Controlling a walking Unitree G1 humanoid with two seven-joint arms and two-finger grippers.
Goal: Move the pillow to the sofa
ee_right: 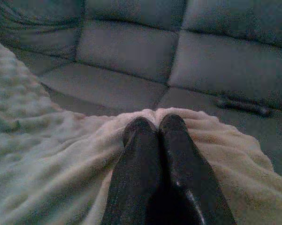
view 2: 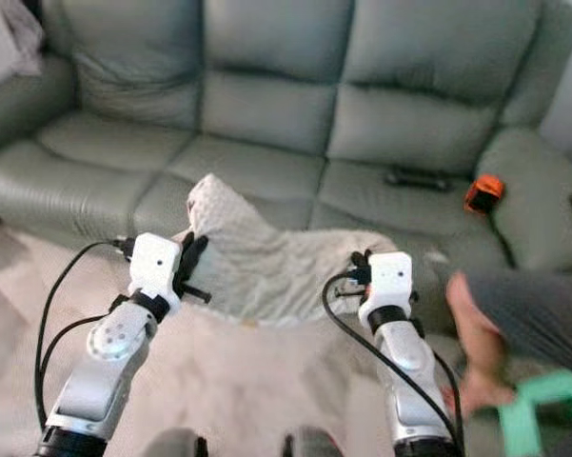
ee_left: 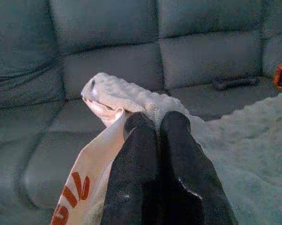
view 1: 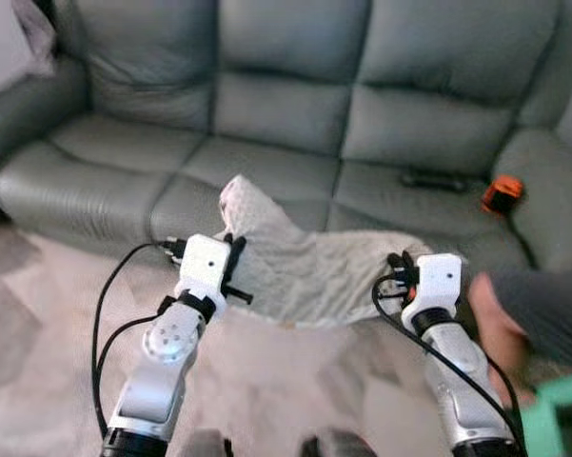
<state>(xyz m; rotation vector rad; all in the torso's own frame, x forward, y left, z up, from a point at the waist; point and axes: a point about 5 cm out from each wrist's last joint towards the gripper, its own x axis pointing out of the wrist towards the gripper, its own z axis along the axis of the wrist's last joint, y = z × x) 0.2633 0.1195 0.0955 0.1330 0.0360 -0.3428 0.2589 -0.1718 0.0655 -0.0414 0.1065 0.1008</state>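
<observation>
Pillow (view 1: pixel 305 262), pale and nubbly, is held up between both arms just in front of the sofa (view 1: pixel 266 105), w/ its far edge over the front lip of the centre seat cushion.

Left tool (ee_left: pixel 156 123): fingers pressed together, clamped on the pillow's left corner; that corner stands up in a peak. A white tag w/ orange lettering (ee_left: pixel 87 187) hangs beside the fingers.

Right tool (ee_right: pixel 155 123): fingers pressed together, pinching the pillow's right edge; fabric bunches around the tips.

Sofa seats: left and centre cushions are bare. Right cushion carries a dark remote (view 1: pixel 436 179) and, near the right armrest, an orange-and-black object (view 1: pixel 502 193), both well apart from the pillow. A grey cushion (view 1: pixel 133 57) leans in the left back corner.

Right side: a person's bare leg and grey shorts (view 2: pixel 528 309) sit near the right arm, beside a green item (view 2: pixel 542 405) at the frame edge. Floor (view 1: pixel 38 305) in front is light stone.
</observation>
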